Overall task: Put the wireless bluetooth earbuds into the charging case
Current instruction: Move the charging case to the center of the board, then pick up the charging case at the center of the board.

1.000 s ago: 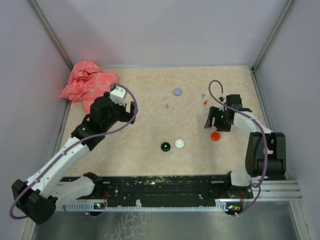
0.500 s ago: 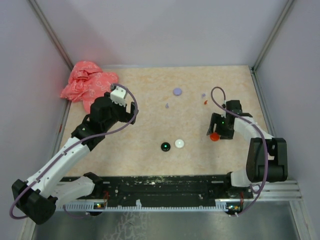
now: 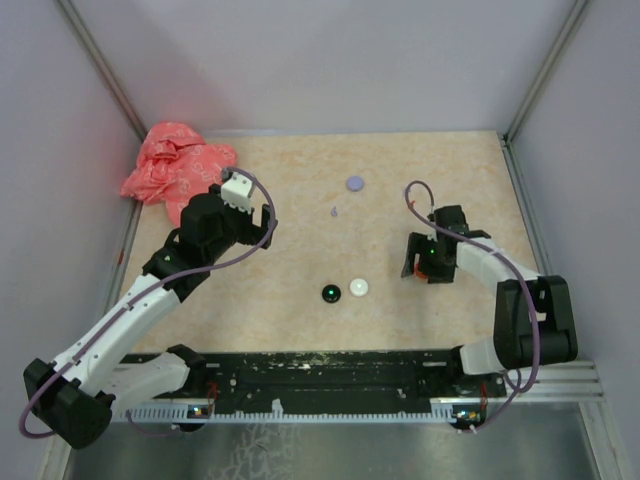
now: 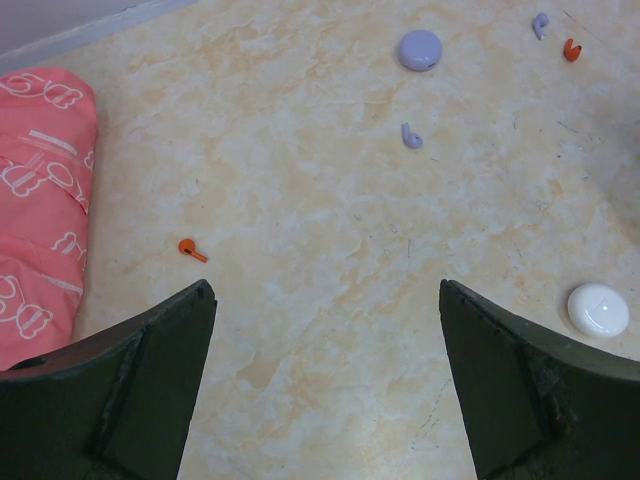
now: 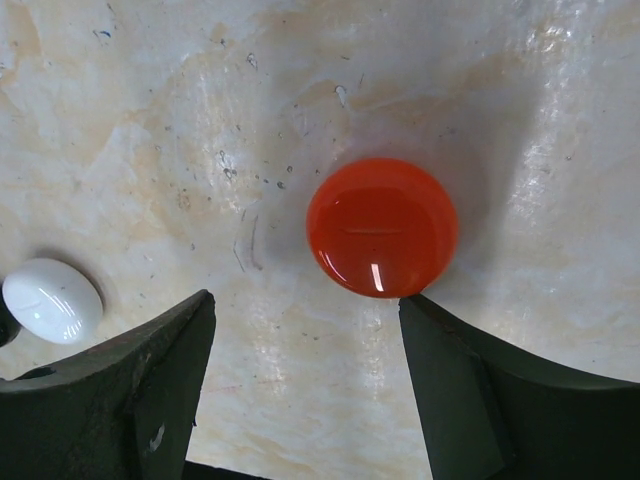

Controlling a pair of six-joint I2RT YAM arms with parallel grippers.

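Note:
My right gripper [image 5: 308, 300] is open and low over the table. An orange-red round disc [image 5: 382, 226] lies just ahead of it, and the right fingertip [image 5: 425, 315] touches the disc's near edge. In the top view that gripper [image 3: 420, 262] covers most of the disc [image 3: 405, 270]. My left gripper [image 4: 325, 290] is open and empty above bare table. Ahead of it lie an orange-red earbud [image 4: 190, 249], a lilac earbud [image 4: 411, 136], a second lilac earbud [image 4: 540, 24] and a second orange-red earbud [image 4: 571, 49]. No black or white earbud shows.
A lilac disc [image 3: 355, 183] lies at the back, and a black disc [image 3: 330, 292] and a white disc [image 3: 359, 287] lie side by side at mid-table. A crumpled pink cloth [image 3: 175, 170] fills the back left corner. Walls enclose the table.
My right gripper has come down toward the near left onto the orange-red disc, which now shows a little further left under it. The left arm has not moved.

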